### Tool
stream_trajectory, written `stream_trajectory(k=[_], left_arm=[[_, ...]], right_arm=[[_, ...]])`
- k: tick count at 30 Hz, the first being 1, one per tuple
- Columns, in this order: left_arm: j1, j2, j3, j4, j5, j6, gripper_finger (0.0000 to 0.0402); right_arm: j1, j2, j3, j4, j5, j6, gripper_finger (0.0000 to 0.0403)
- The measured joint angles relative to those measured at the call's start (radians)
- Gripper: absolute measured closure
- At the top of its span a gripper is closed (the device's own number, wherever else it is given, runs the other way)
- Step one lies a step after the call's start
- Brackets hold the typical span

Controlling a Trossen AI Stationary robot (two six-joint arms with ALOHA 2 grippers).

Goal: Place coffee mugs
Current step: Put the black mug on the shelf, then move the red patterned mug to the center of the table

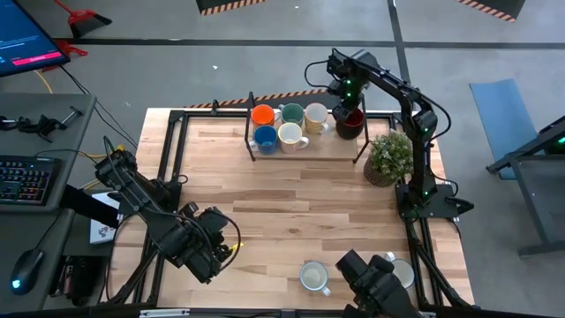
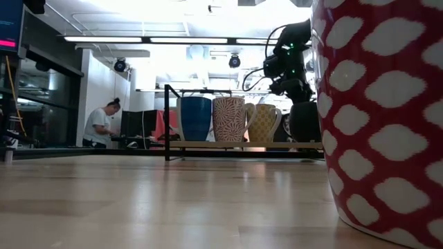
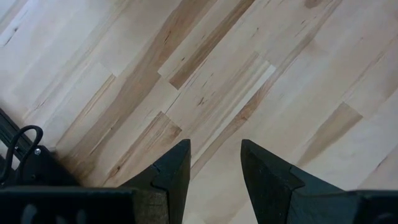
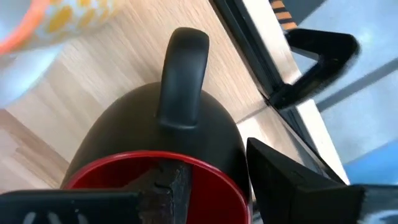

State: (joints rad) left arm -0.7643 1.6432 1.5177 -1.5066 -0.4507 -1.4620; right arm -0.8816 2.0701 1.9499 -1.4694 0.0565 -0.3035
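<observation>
A low black-framed rack (image 1: 305, 150) at the table's far edge carries an orange mug (image 1: 262, 114), a teal mug (image 1: 292, 113), a yellow-patterned mug (image 1: 316, 115), a blue mug (image 1: 265, 137) and a white mug (image 1: 290, 135), all upright on its wooden board. My right gripper (image 1: 349, 110) is at the rack's right end, part open astride the wall of a mug that is dark outside and red inside (image 4: 168, 130). Two pale mugs (image 1: 312, 276) (image 1: 403, 269) stand near the near edge. My left gripper (image 3: 214, 165) is open over bare wood at the near left. My right gripper is open astride the dark mug's rim (image 4: 211, 165), right beside the handle (image 4: 183, 74). One finger (image 4: 168, 186) is inside the red hollow and the other (image 4: 286, 177) is outside the wall, coming from above. The mug is upright at the rack's board; whether it rests there I cannot tell.
A bushy potted plant (image 1: 389, 156) stands just right of the rack, close under my right arm. A red-and-white patterned mug (image 2: 381, 117) fills the low view's right side. A dark device (image 1: 375, 281) sits at the near edge. Open wood lies across the table's middle (image 1: 291, 199).
</observation>
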Motion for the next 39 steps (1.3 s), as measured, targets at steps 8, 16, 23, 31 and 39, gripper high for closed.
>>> stream_trajectory(k=[8,16,23,31,39], left_arm=[[0.0,0.0,0.0,0.0,0.0,0.0,0.0271],[0.0,0.0,0.0,0.0,-0.001,0.026,0.0271],[0.0,0.0,0.0,0.001,-0.001,0.026,0.0271],[0.0,0.0,0.0,0.0,-0.001,0.026,0.0271],[0.0,0.0,0.0,0.0,-0.001,0.026,0.0271]], right_arm=[[0.002,-0.038,0.0,0.002,0.012,-0.011,0.0277],[0.002,-0.087,0.0,0.009,0.022,-0.011,0.0277],[0.008,-0.141,0.0,0.013,0.026,0.017,0.0277],[0.036,-0.242,0.0,-0.042,-0.104,0.125,0.0277],[0.119,-0.346,0.0,-0.102,-0.223,0.275,0.0277]])
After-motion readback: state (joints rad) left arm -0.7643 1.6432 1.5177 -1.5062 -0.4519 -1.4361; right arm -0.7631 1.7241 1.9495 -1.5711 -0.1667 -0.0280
